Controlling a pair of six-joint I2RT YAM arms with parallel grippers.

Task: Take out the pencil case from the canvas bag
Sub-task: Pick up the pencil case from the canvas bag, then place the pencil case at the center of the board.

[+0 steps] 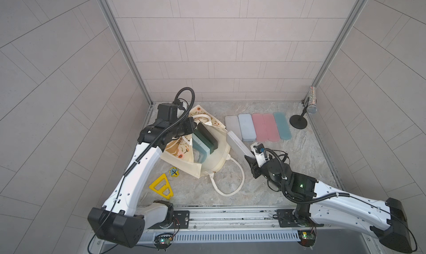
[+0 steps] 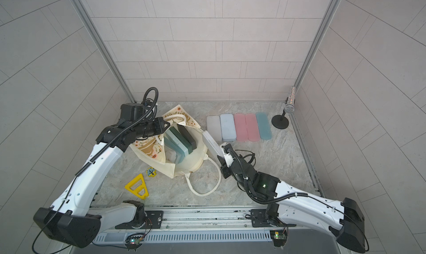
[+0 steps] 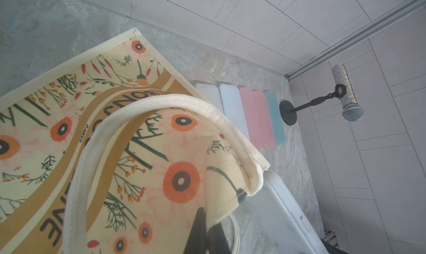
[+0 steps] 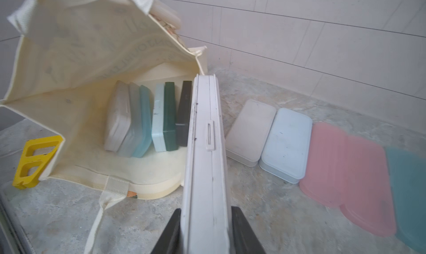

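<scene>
My left gripper (image 3: 207,229) reaches to the far left, pinched shut; my right gripper (image 4: 205,218), mid-right, grips with jaws slightly apart.

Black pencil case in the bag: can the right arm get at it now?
Probably not yet: the right gripper is shut on the white pencil case. The way looks free: the left gripper holds the canvas bag open.

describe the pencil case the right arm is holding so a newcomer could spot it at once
Find the big cream canvas bag lying open, with a row of flat cases to its right. Between them, the right arm's fingers clamp a white pencil case: the only one outside the bag that is not lying flat.
</scene>
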